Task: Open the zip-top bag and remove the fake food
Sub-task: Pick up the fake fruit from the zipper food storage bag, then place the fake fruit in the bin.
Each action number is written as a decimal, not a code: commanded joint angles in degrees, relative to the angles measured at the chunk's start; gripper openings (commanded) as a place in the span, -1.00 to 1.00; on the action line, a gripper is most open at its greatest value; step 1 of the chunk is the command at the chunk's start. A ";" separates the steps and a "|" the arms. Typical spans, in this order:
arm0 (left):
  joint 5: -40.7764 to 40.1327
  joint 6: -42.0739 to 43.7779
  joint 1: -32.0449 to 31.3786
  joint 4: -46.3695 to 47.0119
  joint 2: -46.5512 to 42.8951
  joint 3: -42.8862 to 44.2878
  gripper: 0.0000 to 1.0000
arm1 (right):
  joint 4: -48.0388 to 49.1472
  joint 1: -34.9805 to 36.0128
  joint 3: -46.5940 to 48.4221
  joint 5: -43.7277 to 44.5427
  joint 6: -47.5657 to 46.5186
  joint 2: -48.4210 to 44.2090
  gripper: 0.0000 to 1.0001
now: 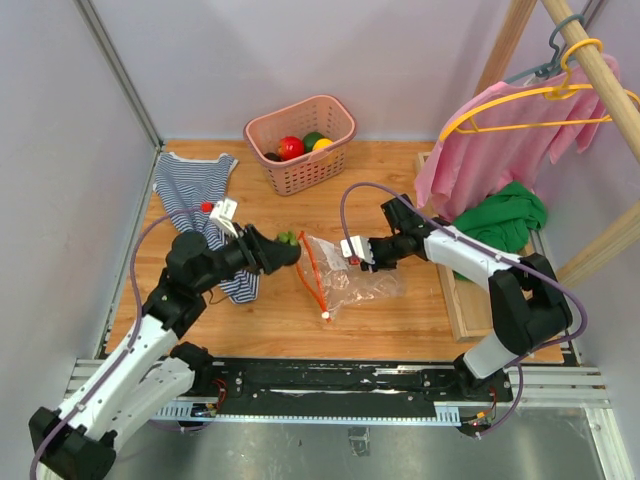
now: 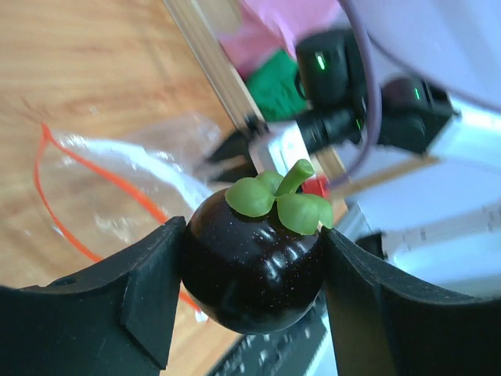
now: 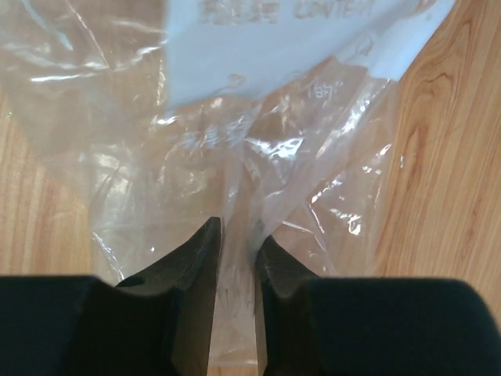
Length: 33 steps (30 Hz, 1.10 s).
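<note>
The zip-top bag (image 1: pixel 352 283) lies crumpled at the table's middle, its red-orange zip strip (image 1: pixel 309 272) gaping towards the left arm. My left gripper (image 1: pixel 290 246) hovers just left of the bag's mouth, shut on a dark purple-black fruit (image 2: pixel 254 262) with green leaves on top. On the bag's far side my right gripper (image 1: pixel 352 256) has its jaws slightly apart, and a fold of the clear bag (image 3: pixel 258 141) runs between them below the white label (image 3: pixel 274 39). More fake food, a red apple (image 1: pixel 290 147), a yellow piece (image 1: pixel 322 144) and a dark green one (image 1: pixel 312 137), sits in the pink basket (image 1: pixel 310 175).
A striped shirt (image 1: pixel 195 190) lies at the left behind my left arm. On the right a pink garment (image 1: pixel 500 130) hangs from a grey hanger on a wooden rack, with a green cloth (image 1: pixel 505 225) on a raised wooden board (image 1: pixel 462 300) beneath it.
</note>
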 commanded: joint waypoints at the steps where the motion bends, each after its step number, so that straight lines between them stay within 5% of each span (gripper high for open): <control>1: -1.54 0.23 5.87 12.22 9.41 6.04 -0.61 | -2.52 -1.17 1.19 -2.19 -0.21 -0.90 -0.43; 7: -4.27 -0.66 13.09 26.61 25.65 15.77 -0.61 | -2.57 -1.69 1.69 -4.18 1.48 -3.14 0.31; 12: -7.64 1.49 15.46 30.41 38.60 25.86 -0.61 | -6.85 -3.15 5.60 -10.39 3.81 -6.95 0.70; 23: -16.32 8.31 15.57 28.07 58.47 42.77 -0.64 | -25.87 -3.20 14.44 -15.66 7.90 -16.39 0.83; 30: -23.53 10.08 14.99 11.41 69.74 58.08 -0.71 | -26.01 -3.20 10.78 -17.53 10.49 -22.86 0.86; 32: -27.51 9.93 14.17 0.77 74.78 66.48 -0.55 | -26.14 -3.33 10.39 -16.78 10.67 -23.66 0.87; 33: -30.09 9.79 13.59 -3.98 76.24 70.39 -0.29 | -26.41 -3.42 10.39 -16.39 10.68 -23.94 0.87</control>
